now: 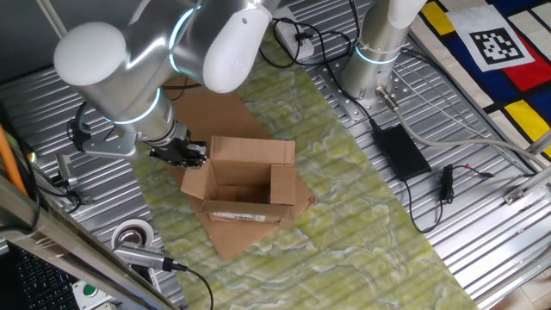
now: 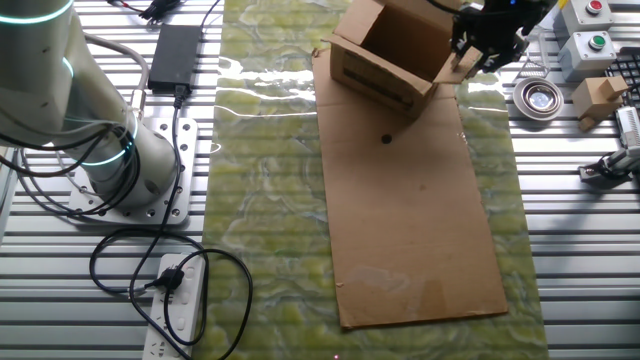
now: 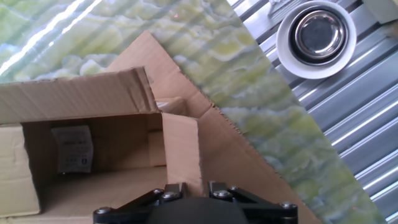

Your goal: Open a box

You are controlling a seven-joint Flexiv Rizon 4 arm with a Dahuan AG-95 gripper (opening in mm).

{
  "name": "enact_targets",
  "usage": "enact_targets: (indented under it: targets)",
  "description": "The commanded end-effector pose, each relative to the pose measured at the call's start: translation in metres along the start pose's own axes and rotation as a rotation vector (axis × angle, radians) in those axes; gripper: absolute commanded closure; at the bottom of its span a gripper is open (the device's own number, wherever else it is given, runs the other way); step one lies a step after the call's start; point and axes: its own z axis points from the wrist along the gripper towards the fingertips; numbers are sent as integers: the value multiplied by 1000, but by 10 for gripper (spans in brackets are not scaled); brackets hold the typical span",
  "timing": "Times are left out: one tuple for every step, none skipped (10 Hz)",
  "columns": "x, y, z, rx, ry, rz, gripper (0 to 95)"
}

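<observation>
I see a brown box (image 1: 245, 182) on a brown sheet (image 2: 410, 200), over a green-and-cream marbled mat (image 1: 344, 172).

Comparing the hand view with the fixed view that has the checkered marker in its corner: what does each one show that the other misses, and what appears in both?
Only the hand view shows a white label on an inner wall of the box.

Only that fixed view shows the arm's silver joints, the second robot base, the black power brick, and the printed strip on the box's outer side.

Both show the opened box with flaps up, the cardboard sheet under it, the green mat and the round metal dish.
</observation>
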Motion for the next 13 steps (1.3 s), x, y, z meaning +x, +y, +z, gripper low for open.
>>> enact_targets:
  targets:
    - [-2, -2, 2, 7, -4, -2, 570]
    - [-2, -2, 3, 12, -8, -4, 570]
    - [-3, -2, 4, 13, -9, -7, 570]
    - [-3, -3, 5, 17, -11, -9, 570]
    - [-3, -3, 7, 21, -14, -13, 570]
    - [-3, -3, 8, 22, -15, -12, 570]
    - [-3, -4, 7, 23, -15, -13, 570]
    - [-3, -4, 7, 27, -13, -14, 570]
    - [-3, -4, 8, 31, -14, -16, 570]
    - [-4, -4, 9, 33, -15, -17, 570]
    - [-4, -4, 10, 35, -16, -19, 570]
    - [-4, -5, 11, 40, -18, -20, 570]
    - [-4, -5, 12, 42, -20, -21, 570]
